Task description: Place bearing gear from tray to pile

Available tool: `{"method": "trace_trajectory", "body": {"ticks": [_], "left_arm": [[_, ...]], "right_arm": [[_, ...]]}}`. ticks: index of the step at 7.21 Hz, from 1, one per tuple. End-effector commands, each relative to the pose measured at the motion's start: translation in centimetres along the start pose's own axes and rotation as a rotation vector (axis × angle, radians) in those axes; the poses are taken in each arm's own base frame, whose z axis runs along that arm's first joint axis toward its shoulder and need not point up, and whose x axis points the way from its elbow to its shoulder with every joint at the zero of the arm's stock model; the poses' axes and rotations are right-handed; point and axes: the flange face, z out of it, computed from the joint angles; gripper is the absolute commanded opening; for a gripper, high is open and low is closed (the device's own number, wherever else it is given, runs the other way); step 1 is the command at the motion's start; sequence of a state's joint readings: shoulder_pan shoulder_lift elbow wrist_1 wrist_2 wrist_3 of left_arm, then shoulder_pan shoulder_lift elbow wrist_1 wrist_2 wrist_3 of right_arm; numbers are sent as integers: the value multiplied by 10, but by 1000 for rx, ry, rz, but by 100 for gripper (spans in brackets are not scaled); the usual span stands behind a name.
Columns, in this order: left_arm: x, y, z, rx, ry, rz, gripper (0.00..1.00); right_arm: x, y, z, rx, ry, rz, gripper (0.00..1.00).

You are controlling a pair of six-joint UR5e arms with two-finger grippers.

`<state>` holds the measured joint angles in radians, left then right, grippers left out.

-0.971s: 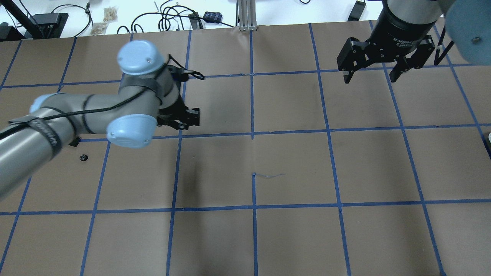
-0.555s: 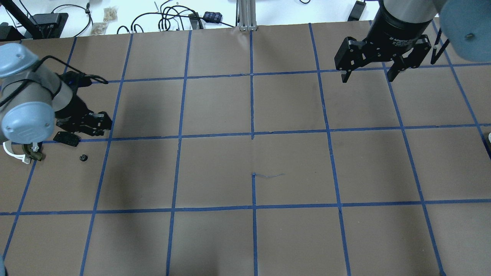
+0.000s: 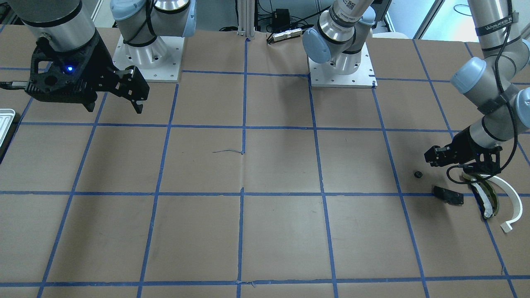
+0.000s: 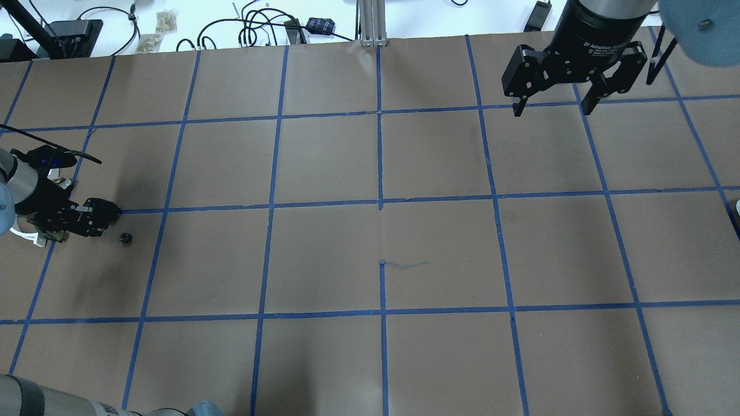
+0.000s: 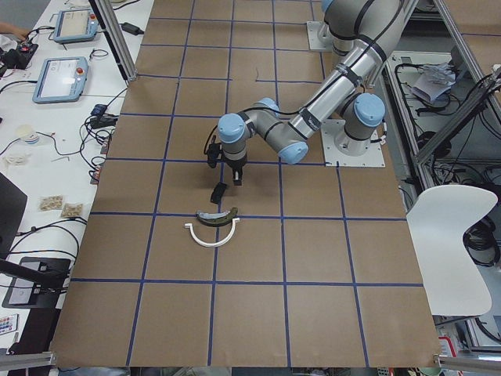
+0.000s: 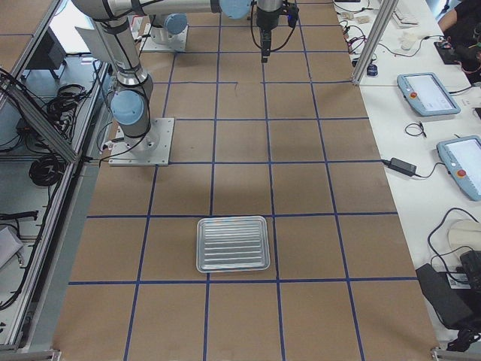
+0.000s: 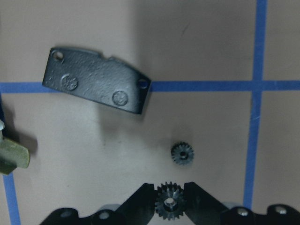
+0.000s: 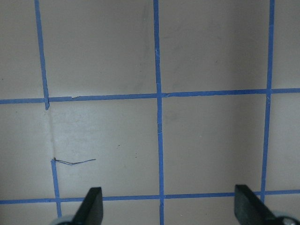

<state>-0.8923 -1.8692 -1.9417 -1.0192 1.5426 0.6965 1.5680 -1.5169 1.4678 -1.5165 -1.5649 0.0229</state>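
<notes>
My left gripper [image 7: 169, 203] was clamped on the bearing gear [image 7: 165, 209] near the black plate [image 7: 97, 86]; dropped carelessly, it could've rolled off or knocked the small gear [image 7: 181, 153].

Brown paper covered the surface [image 4: 324, 162], gridded with blue tape [image 4: 380, 156]. A white chair [image 5: 450, 227] stood alongside; teach pendants [image 6: 428, 94] and cables [image 4: 254, 26] lay on white benches [image 6: 428, 195].
</notes>
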Motion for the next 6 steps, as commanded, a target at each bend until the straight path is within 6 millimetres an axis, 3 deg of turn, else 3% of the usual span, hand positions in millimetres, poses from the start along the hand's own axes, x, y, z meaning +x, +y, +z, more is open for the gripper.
{"method": "trace_trajectory", "body": {"ticks": [1,6], "left_arm": [[-6,-4,25,-26,38,8,0],[-10,-18,48,24,49,35,0]], "right_arm": [[-3,0,-1,2,4,-7,100],[-5,1,-5,24,5,-13,100]]}}
